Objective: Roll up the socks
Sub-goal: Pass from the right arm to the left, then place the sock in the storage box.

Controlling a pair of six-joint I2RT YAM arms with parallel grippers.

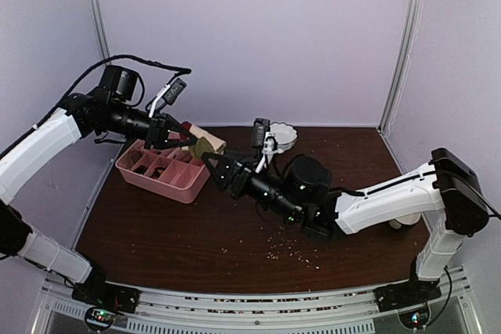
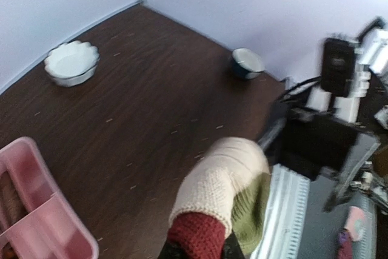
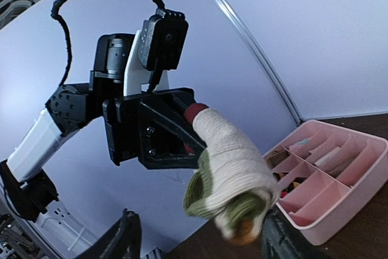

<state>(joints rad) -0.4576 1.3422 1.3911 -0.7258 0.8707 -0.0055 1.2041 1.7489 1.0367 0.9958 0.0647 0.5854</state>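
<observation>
Socks (image 3: 233, 177) rolled, clamped in left hand (image 3: 193, 127); right hand (image 3: 199, 218) spread open.

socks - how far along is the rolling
Done: a striped sock is rolled into a tight sock bundle, cream knit with red and green bands. In hand: the left fingers pinch its red end, in mid-air near the pink tray. The right fingers stand open on either side of it. Left: setting it down. Whether a second one is rolled inside is unclear.

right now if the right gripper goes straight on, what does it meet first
Probably the rolled sock, held by the left gripper just ahead of the open right gripper; exact gap unclear.
</observation>
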